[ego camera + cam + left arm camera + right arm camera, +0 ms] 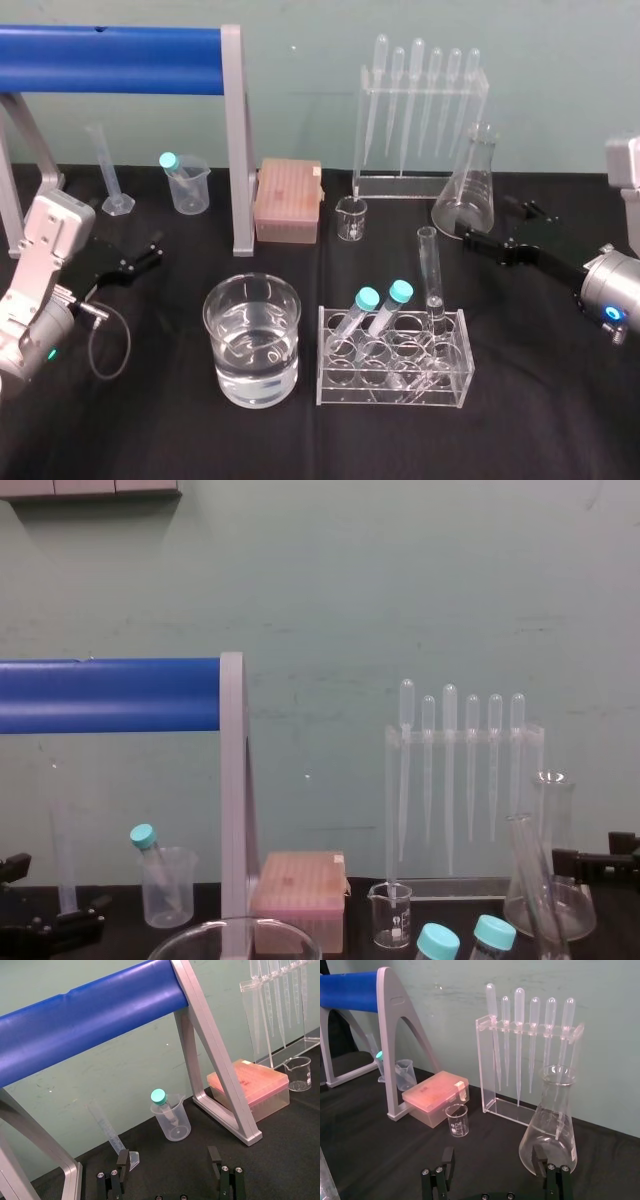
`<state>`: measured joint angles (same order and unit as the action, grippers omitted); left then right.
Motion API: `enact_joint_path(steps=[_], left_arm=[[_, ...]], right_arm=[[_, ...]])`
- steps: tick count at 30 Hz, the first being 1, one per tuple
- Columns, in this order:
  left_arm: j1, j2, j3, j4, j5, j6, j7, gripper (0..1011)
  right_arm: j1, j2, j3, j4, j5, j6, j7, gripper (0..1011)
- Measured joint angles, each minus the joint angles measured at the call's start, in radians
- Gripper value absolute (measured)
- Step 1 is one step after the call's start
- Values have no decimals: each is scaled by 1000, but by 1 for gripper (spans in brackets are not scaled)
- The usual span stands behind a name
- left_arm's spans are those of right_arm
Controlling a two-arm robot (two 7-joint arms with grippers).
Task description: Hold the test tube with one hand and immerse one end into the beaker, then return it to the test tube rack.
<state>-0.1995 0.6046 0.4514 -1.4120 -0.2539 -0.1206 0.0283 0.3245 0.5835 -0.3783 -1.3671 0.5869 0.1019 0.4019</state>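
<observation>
Left tool (pixel 168 1154): fingers spread wide, holding nothing; rests low over the desk's left side. Right tool (pixel 493 1151): fingers likewise spread wide, empty; low over the desk's right side.

Desk (pixel 150 430): covered in black cloth, carries everything below.

Blue-barred frame (pixel 110 58): grey legs, thick blue crossbar, standing ahead of the left tool and overhead of it.

Pipette stand (pixel 420 185): clear acrylic, six bulb-topped pipettes hanging in a row; ahead of the right tool, beyond the flask.

Test tube rack (pixel 392 385): clear acrylic, between the two tools, nearer the right one.

Beaker (pixel 252 340): wide clear glass, about half full of clear liquid; between the tools, just left of the rack, nearer the left tool.

Erlenmeyer flask (pixel 550 1125): clear, empty, just ahead of the right tool, close by one finger; whether they touch cannot be told.

Pipette tip box (pixel 289 200): pinkish, lidded, at the foot of the frame's near leg, ahead of both tools.

Plastic beaker (pixel 172 1120): cloudy, a teal-capped tube leaning inside; ahead of the left tool.

Graduated cylinder (pixel 108 170): slim, clear, ahead of the left tool.

Test tube (pixel 431 270): uncapped, upright in the rack's rear right hole, inboard of the right tool and apart from it.

Teal-capped tubes (pixel 365 305): two, leaning in the rack.

Small glass beaker (pixel 457 1120): spouted, ahead of the right tool.
</observation>
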Motion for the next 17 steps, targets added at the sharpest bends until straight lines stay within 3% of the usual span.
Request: enact_joint_path(steps=[17], left_arm=[[0,0,0,0,0,0,0,1000]], right_arm=[[0,4,3,-7,1,-7,-1,1000]])
